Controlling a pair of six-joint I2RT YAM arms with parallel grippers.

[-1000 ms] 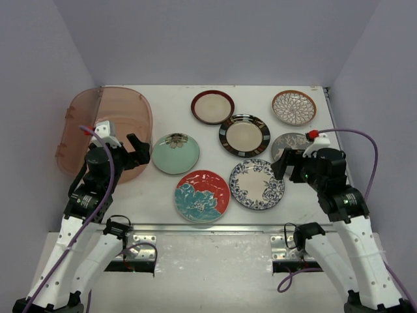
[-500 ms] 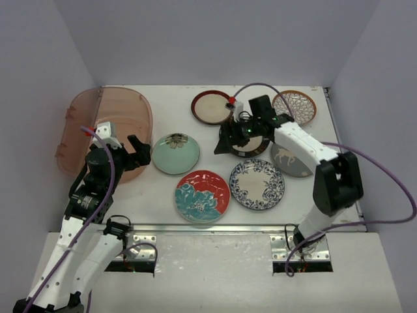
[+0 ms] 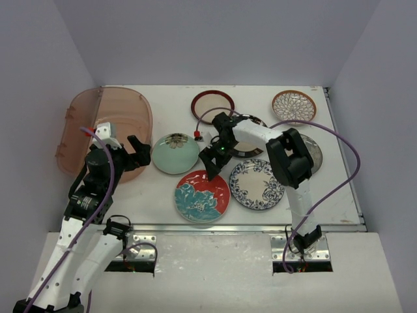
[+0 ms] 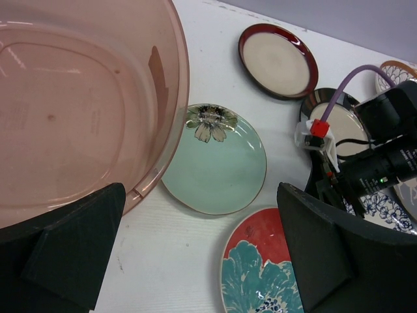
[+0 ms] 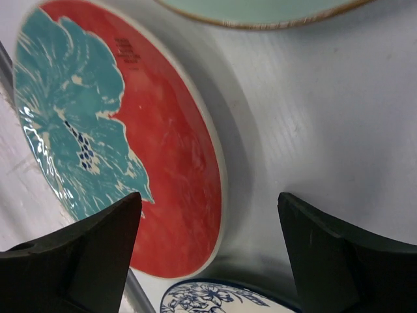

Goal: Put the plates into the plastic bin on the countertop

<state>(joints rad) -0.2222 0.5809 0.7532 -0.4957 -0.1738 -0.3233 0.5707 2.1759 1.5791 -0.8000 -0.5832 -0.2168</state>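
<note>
Lilac walls are standing around a white desk (image 3: 163,195) with seven plates lying on it. None is sitting in the plastic bin (image 3: 127,104) yet. The bin is lying up and to the left of the red-and-teal plate (image 3: 202,195). Over that plate's top right edge the right tool (image 3: 212,164) is hanging, fingers wide and holding nothing. Left of the red plate, by the bin, the left tool (image 3: 133,151) is waiting wide too. I think the first pick-up is starting. Next, the right tool needs to go down and pinch the rim.

left hand (image 4: 199,195) spread | mint green plate (image 4: 218,163) just beside plastic bin (image 4: 78,98)
</note>
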